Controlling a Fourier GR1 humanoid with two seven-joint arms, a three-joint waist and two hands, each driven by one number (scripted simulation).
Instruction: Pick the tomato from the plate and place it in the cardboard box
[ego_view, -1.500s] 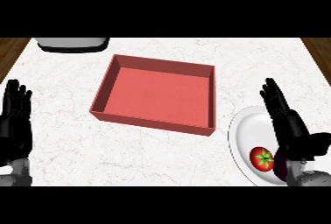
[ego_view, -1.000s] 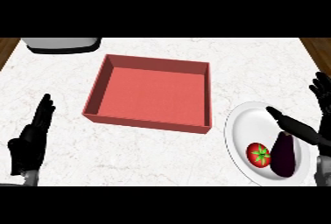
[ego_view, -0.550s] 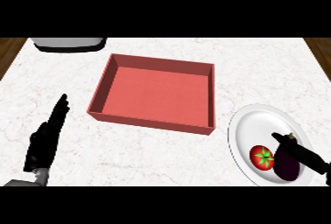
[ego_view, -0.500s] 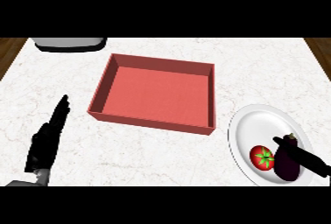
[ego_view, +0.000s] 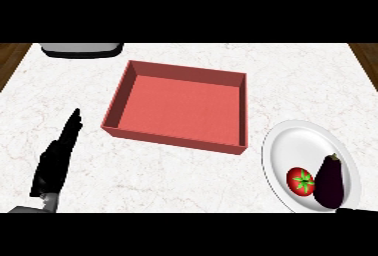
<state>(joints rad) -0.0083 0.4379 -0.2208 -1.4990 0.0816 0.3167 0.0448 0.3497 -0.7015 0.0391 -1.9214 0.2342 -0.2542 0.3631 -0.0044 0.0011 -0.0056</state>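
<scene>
Crowding worries us: the tomato (ego_view: 301, 181) lies on the plate (ego_view: 284, 145) just beside the eggplant (ego_view: 329, 180), which we might grab instead; left hand (ego_view: 57, 157) straight-fingered and empty, right hand (ego_view: 362, 210) barely showing, so we cannot tell.

Before me the cardboard box (ego_view: 181, 107) sits mid-worktop (ego_view: 184, 185); to its right the plate (ego_view: 295, 145) holds tomato (ego_view: 300, 181) and aubergine (ego_view: 330, 181), perhaps touching.

The right robot hand (ego_view: 360, 210) has drawn back from over the plate (ego_view: 284, 145) to the front right corner of the bench (ego_view: 184, 175), only a dark sliver showing, so the eggplant (ego_view: 330, 181) now lies uncovered.
</scene>
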